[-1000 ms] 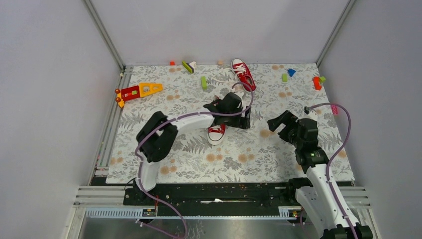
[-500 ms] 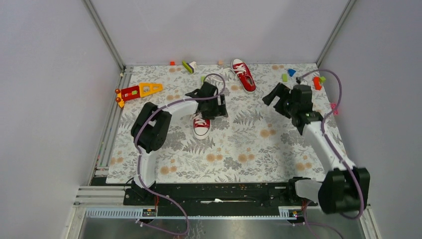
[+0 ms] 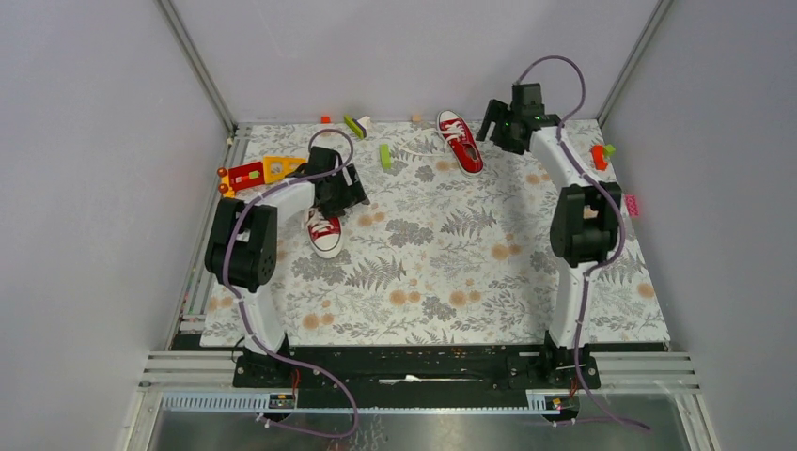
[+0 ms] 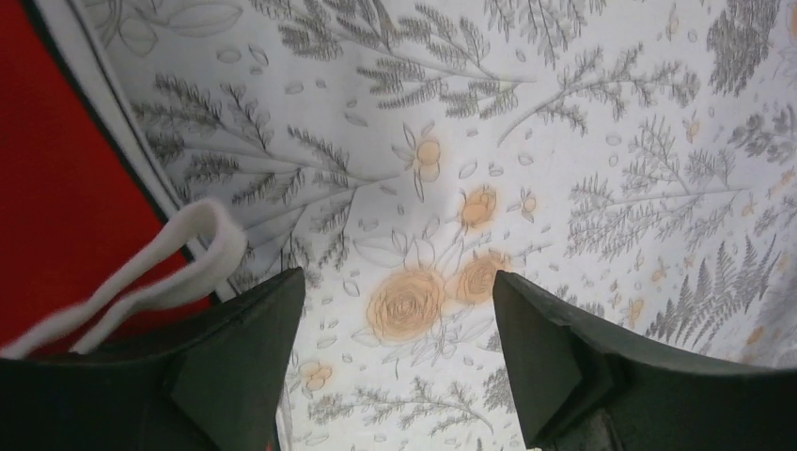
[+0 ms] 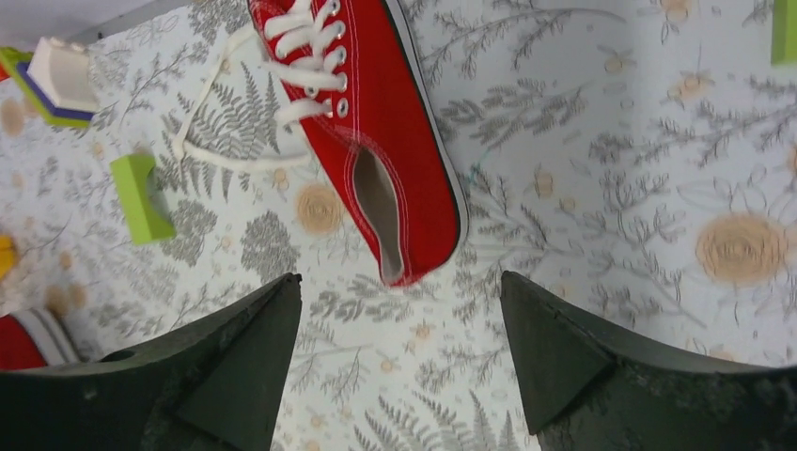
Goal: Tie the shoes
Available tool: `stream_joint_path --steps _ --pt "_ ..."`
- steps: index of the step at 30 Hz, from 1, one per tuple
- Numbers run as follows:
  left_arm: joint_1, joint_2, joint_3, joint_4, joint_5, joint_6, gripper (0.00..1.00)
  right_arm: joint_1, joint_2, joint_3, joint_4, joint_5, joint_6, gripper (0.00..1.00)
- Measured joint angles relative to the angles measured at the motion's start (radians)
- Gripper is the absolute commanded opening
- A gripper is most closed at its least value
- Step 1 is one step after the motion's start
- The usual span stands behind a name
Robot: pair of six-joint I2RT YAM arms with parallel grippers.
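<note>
One red sneaker (image 3: 324, 232) lies at the left of the mat, toe cap towards me. My left gripper (image 3: 350, 193) is open just right of it. In the left wrist view the red canvas (image 4: 56, 188) and a white lace loop (image 4: 193, 249) lie beside the left finger, and only mat shows between the open fingers (image 4: 397, 277). The second sneaker (image 3: 461, 141) lies at the back centre, its laces loose on the mat. My right gripper (image 3: 491, 130) hovers open just right of it. In the right wrist view this shoe (image 5: 376, 122) lies ahead of the open fingers (image 5: 400, 277).
A red-and-yellow toy piece (image 3: 263, 171) lies at the back left. A green block (image 3: 385, 155) lies between the shoes and also shows in the right wrist view (image 5: 141, 197). Small coloured blocks (image 3: 599, 155) are scattered along the back and right edges. The back wall stands close behind the right gripper.
The left arm has swung left, and the near sneaker has moved left with it. The right arm has stretched from the right front to the back, beside the far sneaker.
</note>
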Motion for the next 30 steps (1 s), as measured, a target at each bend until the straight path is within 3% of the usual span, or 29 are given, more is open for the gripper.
stream_joint_path --steps 7,14,18,20,22,25,30 --pt "-0.081 -0.164 -0.150 0.058 0.013 0.005 0.83 0.064 0.303 0.456 -0.248 0.116 -0.091 0.77" --pt "-0.155 -0.304 -0.244 0.112 0.017 -0.019 0.84 0.079 0.402 0.523 -0.385 0.159 -0.132 0.71" --pt "-0.151 -0.396 -0.286 0.120 -0.005 -0.023 0.85 0.081 0.426 0.537 -0.412 0.164 -0.131 0.54" --pt "-0.150 -0.443 -0.303 0.121 -0.015 -0.027 0.85 0.082 0.436 0.575 -0.438 0.165 -0.132 0.35" --pt "-0.150 -0.485 -0.317 0.125 -0.023 -0.031 0.85 0.086 0.441 0.600 -0.466 0.163 -0.125 0.34" --pt "-0.150 -0.543 -0.344 0.144 -0.025 -0.040 0.85 0.090 0.440 0.600 -0.478 0.160 -0.127 0.14" --pt "-0.150 -0.584 -0.387 0.171 -0.020 -0.058 0.85 0.095 0.375 0.491 -0.448 0.156 -0.134 0.07"
